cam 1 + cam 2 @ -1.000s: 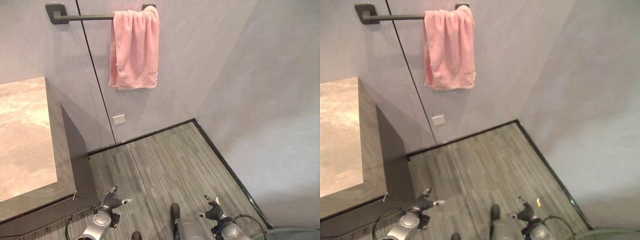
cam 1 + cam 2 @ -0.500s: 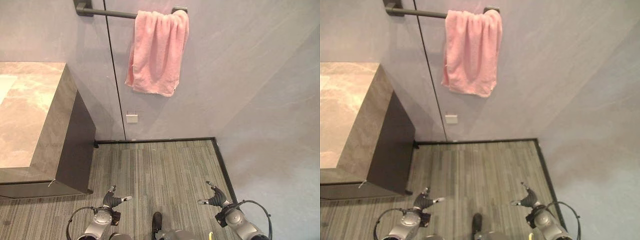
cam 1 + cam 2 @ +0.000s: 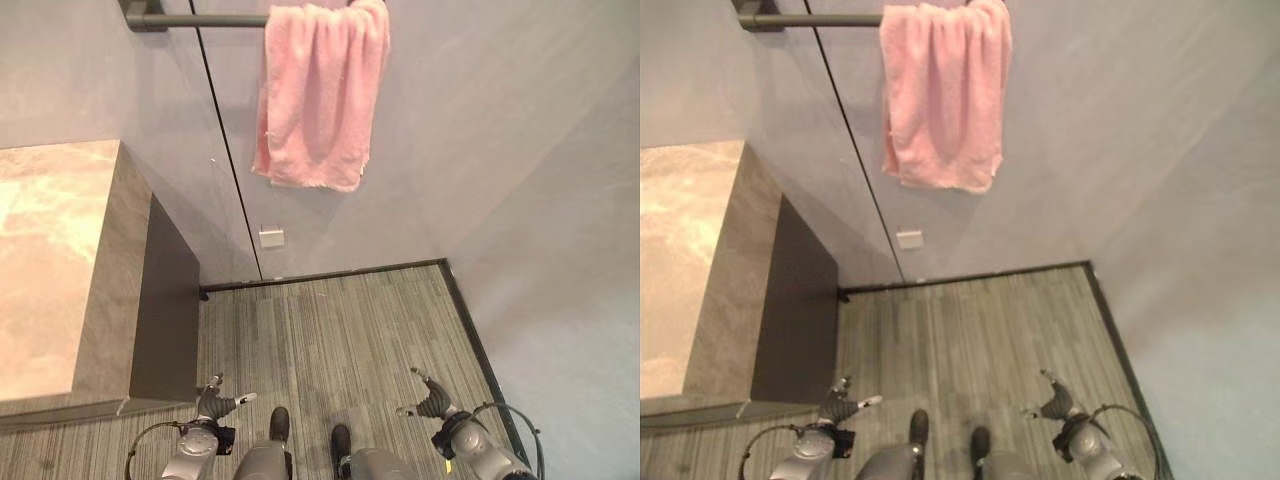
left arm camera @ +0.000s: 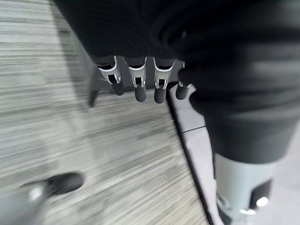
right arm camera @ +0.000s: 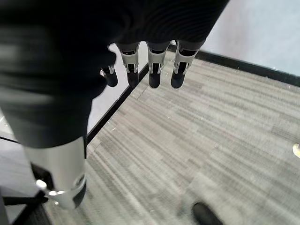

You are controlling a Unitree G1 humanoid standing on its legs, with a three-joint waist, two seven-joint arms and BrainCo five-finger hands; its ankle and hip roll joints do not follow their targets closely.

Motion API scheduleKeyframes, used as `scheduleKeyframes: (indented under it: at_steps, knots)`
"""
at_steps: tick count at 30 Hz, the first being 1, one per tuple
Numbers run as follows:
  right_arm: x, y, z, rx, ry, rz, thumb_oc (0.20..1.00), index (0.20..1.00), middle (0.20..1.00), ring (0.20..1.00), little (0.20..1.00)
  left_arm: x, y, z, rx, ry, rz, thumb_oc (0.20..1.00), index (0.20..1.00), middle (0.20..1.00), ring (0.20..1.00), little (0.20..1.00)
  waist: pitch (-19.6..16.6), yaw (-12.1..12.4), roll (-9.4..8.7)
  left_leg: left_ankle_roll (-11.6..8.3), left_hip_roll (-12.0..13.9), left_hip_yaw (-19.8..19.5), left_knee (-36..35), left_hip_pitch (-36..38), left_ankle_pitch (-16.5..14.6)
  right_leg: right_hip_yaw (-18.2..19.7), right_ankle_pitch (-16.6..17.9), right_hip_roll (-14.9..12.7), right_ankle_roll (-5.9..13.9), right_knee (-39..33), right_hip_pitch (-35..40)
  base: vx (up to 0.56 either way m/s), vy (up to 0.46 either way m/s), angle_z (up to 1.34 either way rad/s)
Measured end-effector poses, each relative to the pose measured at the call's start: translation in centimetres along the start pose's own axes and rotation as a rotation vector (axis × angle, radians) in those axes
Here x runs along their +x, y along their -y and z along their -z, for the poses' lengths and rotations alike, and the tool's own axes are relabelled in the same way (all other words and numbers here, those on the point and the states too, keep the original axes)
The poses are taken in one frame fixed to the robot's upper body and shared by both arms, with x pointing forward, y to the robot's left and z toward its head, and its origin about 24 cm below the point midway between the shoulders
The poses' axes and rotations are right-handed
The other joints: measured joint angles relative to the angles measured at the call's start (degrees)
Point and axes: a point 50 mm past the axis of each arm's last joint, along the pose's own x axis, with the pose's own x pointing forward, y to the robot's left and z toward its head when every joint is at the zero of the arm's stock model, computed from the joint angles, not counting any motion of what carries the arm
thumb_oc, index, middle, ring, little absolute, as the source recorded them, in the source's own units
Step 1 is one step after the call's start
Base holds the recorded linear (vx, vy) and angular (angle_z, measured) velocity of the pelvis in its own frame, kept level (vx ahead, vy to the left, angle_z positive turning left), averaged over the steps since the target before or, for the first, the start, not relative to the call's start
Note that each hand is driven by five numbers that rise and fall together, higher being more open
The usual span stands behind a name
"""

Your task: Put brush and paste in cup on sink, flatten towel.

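While the pink towel (image 3: pixel 322 95) hangs bunched on its rail (image 3: pixel 200 19), well above both hands, I see my left hand (image 3: pixel 217 405) and right hand (image 3: pixel 431 400) hanging low, fingers relaxed, holding nothing.

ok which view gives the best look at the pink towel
The left eye view: the pink towel hangs bunched at the right end of the dark rail, its whole drop and lower hem clear against the grey wall. The right eye view shows nearly the same. Both wrist views look down at striped floor past open fingers.
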Motion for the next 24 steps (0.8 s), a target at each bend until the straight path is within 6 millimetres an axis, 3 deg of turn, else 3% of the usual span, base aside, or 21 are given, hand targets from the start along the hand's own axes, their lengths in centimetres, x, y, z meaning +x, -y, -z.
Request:
scheduleKeyframes:
  at_steps: [1, 4, 5, 7, 8, 9, 12, 14, 15, 16, 17, 19, 20, 21, 24]
  knots:
    - [-0.3, -0.4, -0.1, 0.004, 0.013, -0.01, 1.0, 1.0, 1.0, 1.0, 1.0, 0.0, -0.1, -0.3, 0.007, 0.013, 0.001, 1.0, 1.0, 1.0, 1.0, 1.0, -0.8, -0.1, 0.07, 0.23, -0.8, 0.5, 0.6, 0.2, -0.2, -0.5, -2.3, -1.8, -0.24, 4.3, -1.3, 0.1, 0.188, -0.08]
    - [-0.5, -0.8, -0.1, 0.005, 0.017, -0.016, 1.0, 1.0, 1.0, 1.0, 1.0, 0.4, -0.7, -1.2, 0.047, 0.045, 0.002, 1.0, 1.0, 1.0, 1.0, 1.0, -1.9, -0.3, -0.91, 1.49, -2.8, 0.2, 1.2, 0.2, -1.0, -0.6, -1.8, -6.5, 1.03, 9.5, -1.8, 0.07, 0.147, 0.06]
    - [-0.4, -0.6, -0.2, 0.008, 0.02, -0.01, 1.0, 1.0, 1.0, 1.0, 1.0, 0.4, -0.9, -1.3, 0.054, 0.05, -0.002, 1.0, 1.0, 1.0, 1.0, 1.0, -1.9, -0.3, -1.0, 1.69, -3.0, -0.3, 1.1, 0.4, -1.1, 0.7, -2.1, -6.3, 1.92, 12.2, -2.6, 0.13, 0.065, 0.22]
    - [-0.4, -0.5, -0.3, 0.013, 0.025, 0.0, 1.0, 1.0, 1.0, 1.0, 1.0, 0.5, -0.9, -1.4, 0.066, 0.052, -0.002, 1.0, 1.0, 1.0, 1.0, 1.0, -1.8, -1.1, -0.78, 1.6, -3.0, -2.4, 0.8, 1.6, -1.1, 4.1, -3.8, -2.4, 4.2, 15.9, -3.2, 0.16, 0.065, 0.33]
    - [-0.6, -0.7, -0.2, 0.019, 0.023, -0.001, 1.0, 1.0, 1.0, 1.0, 1.0, 0.5, -0.9, -1.2, 0.067, 0.046, 0.0, 1.0, 1.0, 1.0, 1.0, 1.0, -1.7, -1.6, -0.58, 1.39, -3.0, -3.4, 0.6, 2.0, -1.2, 7.1, -5.0, -0.1, 4.89, 14.7, -3.1, 0.17, 0.031, 0.43]
    - [-0.6, -0.8, -0.2, 0.021, 0.023, -0.002, 1.0, 1.0, 1.0, 1.0, 1.0, 0.5, -0.7, -1.4, 0.075, 0.048, 0.008, 1.0, 1.0, 1.0, 1.0, 1.0, -1.9, -2.3, -1.33, 1.27, -3.4, -3.8, 0.6, 2.2, -1.5, 7.2, -5.4, 1.2, 5.23, 13.4, -3.8, 0.24, 0.028, 0.3]
    - [-0.7, -0.5, -0.8, 0.03, 0.06, 0.009, 1.0, 1.0, 1.0, 1.0, 1.0, 0.3, -0.2, -0.5, 0.08, 0.017, 0.021, 1.0, 1.0, 1.0, 1.0, 1.0, -1.6, -2.9, -1.01, 0.87, -3.4, -4.0, -0.6, 3.4, -2.4, 7.1, -5.8, 4.1, 3.78, 7.6, -8.0, 0.13, -0.029, -0.03]
    - [-0.9, -0.8, -0.6, 0.033, 0.054, 0.005, 1.0, 1.0, 1.0, 1.0, 1.0, 0.1, 0.0, 0.1, 0.09, 0.0, 0.027, 1.0, 1.0, 1.0, 1.0, 1.0, -1.0, -3.7, -1.2, 0.6, -3.6, -3.7, -1.2, 5.3, -2.8, 6.5, -2.9, 3.9, 3.27, 1.8, -10.7, 0.19, -0.122, 0.05]
    - [-0.9, -0.9, -0.6, 0.035, 0.054, 0.002, 1.0, 1.0, 1.0, 1.0, 1.0, 0.1, -0.1, 0.1, 0.092, 0.001, 0.022, 1.0, 1.0, 1.0, 1.0, 1.0, -0.5, -3.7, -1.77, 0.49, -3.6, -3.1, -1.2, 6.0, -3.4, 2.8, 1.9, 1.0, 4.67, -4.0, -13.3, 0.21, -0.16, -0.22]
    - [-0.8, -0.8, -0.8, 0.036, 0.056, 0.004, 1.0, 1.0, 1.0, 1.0, 1.0, 0.1, -0.2, 0.0, 0.09, 0.004, 0.02, 1.0, 1.0, 1.0, 1.0, 1.0, 0.1, -2.9, -1.92, 0.87, -3.6, -2.3, -1.0, 6.5, -4.2, -1.1, 3.4, -1.0, 4.66, -5.2, -14.8, 0.21, -0.181, -0.19]
    - [-0.8, -0.8, -0.8, 0.037, 0.056, 0.004, 1.0, 1.0, 1.0, 1.0, 1.0, -0.1, -0.1, 0.2, 0.083, 0.002, 0.021, 1.0, 1.0, 1.0, 1.0, 1.0, 0.0, -2.8, -2.32, 0.87, -3.5, -2.7, -0.5, 6.9, -5.3, -1.7, 4.1, -1.9, 3.96, -4.1, -15.3, 0.12, -0.111, 0.05]
    - [-1.0, -1.2, -0.1, 0.035, 0.026, -0.009, 1.0, 1.0, 1.0, 1.0, 1.0, -0.2, 0.2, 0.2, 0.086, 0.008, 0.033, 1.0, 1.0, 1.0, 1.0, 1.0, -0.3, -3.1, -2.42, -0.14, -2.9, -5.3, 0.1, 8.4, -6.2, 0.8, 4.2, -1.5, 4.0, -1.5, -12.6, 0.16, -0.154, 0.52]
    - [-1.0, -1.4, 0.4, 0.031, 0.007, -0.019, 1.0, 1.0, 1.0, 1.0, 1.0, -0.2, 0.1, 0.2, 0.09, 0.009, 0.031, 1.0, 1.0, 1.0, 1.0, 1.0, -0.9, -3.0, -3.6, -1.17, -2.8, -6.1, 0.1, 9.0, -6.8, 0.4, 5.2, -1.3, 3.46, -3.3, -9.3, 0.25, -0.263, 0.51]
    - [-1.0, -1.4, 0.3, 0.029, 0.007, -0.02, 1.0, 1.0, 1.0, 1.0, 1.0, -0.3, 0.0, 0.6, 0.089, -0.004, 0.027, 1.0, 1.0, 1.0, 1.0, 1.0, -1.6, -2.7, -4.58, -2.18, -2.7, -6.7, 0.0, 9.5, -7.5, -0.3, 6.8, -0.6, 0.04, -5.2, -7.1, 0.18, -0.217, 0.39]
    - [-0.1, 0.2, -1.1, 0.008, 0.056, 0.016, 1.0, 1.0, 1.0, 1.0, 1.0, -0.3, 0.3, 0.5, 0.085, -0.003, 0.034, 1.0, 1.0, 1.0, 1.0, 1.0, -1.0, -2.9, -3.36, -4.54, 0.4, -7.7, 2.6, 8.9, -8.2, -2.1, 8.2, 2.2, -1.96, -10.1, -3.2, 0.16, -0.2, 0.21]
